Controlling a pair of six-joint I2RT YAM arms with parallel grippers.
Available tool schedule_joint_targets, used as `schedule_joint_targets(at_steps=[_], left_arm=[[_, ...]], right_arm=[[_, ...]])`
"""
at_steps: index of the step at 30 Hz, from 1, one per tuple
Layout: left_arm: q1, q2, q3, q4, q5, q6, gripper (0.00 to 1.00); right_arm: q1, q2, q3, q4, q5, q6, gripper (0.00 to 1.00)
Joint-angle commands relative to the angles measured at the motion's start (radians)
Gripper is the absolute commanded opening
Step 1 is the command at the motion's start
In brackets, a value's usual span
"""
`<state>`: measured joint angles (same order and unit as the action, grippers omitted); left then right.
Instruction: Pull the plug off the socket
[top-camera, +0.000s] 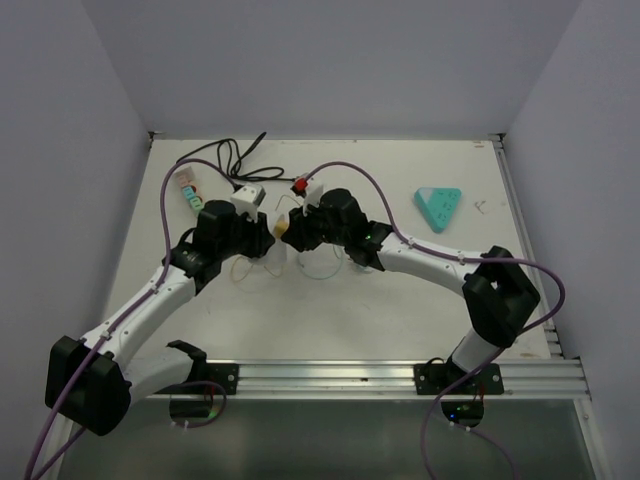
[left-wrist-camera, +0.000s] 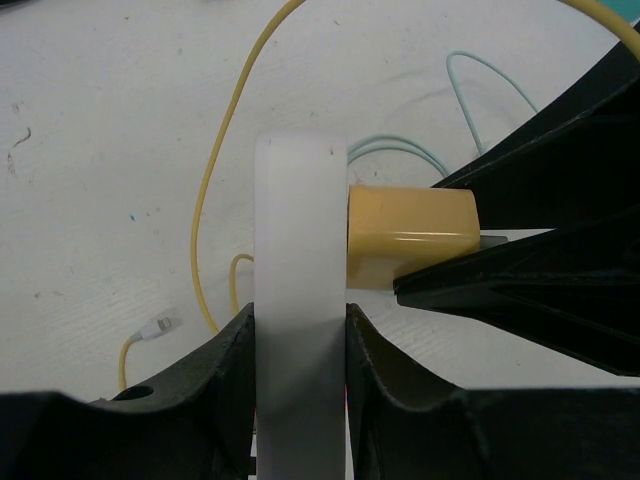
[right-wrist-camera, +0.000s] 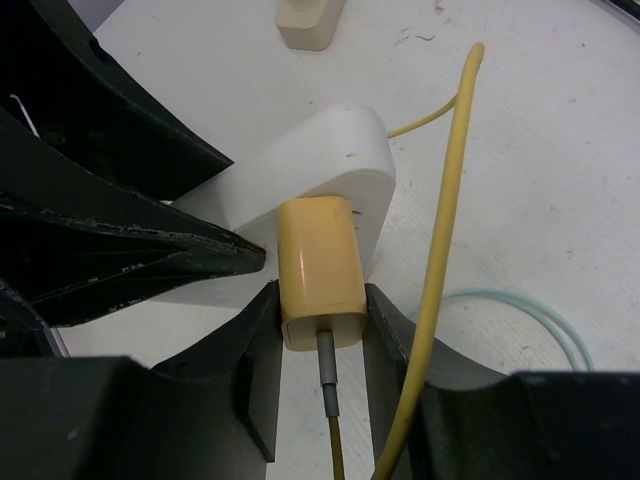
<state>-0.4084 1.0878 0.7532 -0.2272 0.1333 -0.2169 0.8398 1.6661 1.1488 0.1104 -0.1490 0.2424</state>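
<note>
The left hand (left-wrist-camera: 300, 335) is clenching the white socket (left-wrist-camera: 300, 220), and the right hand (right-wrist-camera: 320, 305) is grasping the yellow plug (right-wrist-camera: 318, 250). The plug is sitting flush in the socket, over the middle of the tabletop (left-wrist-camera: 90, 150). The pull itself is seemingly just starting. The right hand is needing to draw straight back while the left is bracing. Nothing else is holding anything.

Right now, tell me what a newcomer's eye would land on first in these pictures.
At the middle of the table the left gripper clamps the white socket block and, facing it, the right gripper clamps the yellow plug, which sits flush against the block's face. Off at the table's far right lies a teal triangular piece, alone.
</note>
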Motion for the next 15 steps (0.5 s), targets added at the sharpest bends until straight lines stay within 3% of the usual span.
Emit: schedule_joint_targets(at_steps=[1,15], left_arm=[[0.003,-0.026,0.015,0.054,-0.084,0.001,0.0],[0.095,-0.009,0.034,-0.012,-0.291,-0.056,0.0]], right_arm=[[0.004,-0.063,-0.03,0.022,0.031,-0.002,0.0],[0.004,-0.198,-0.124,-0.135,0.04,0.014,0.0]])
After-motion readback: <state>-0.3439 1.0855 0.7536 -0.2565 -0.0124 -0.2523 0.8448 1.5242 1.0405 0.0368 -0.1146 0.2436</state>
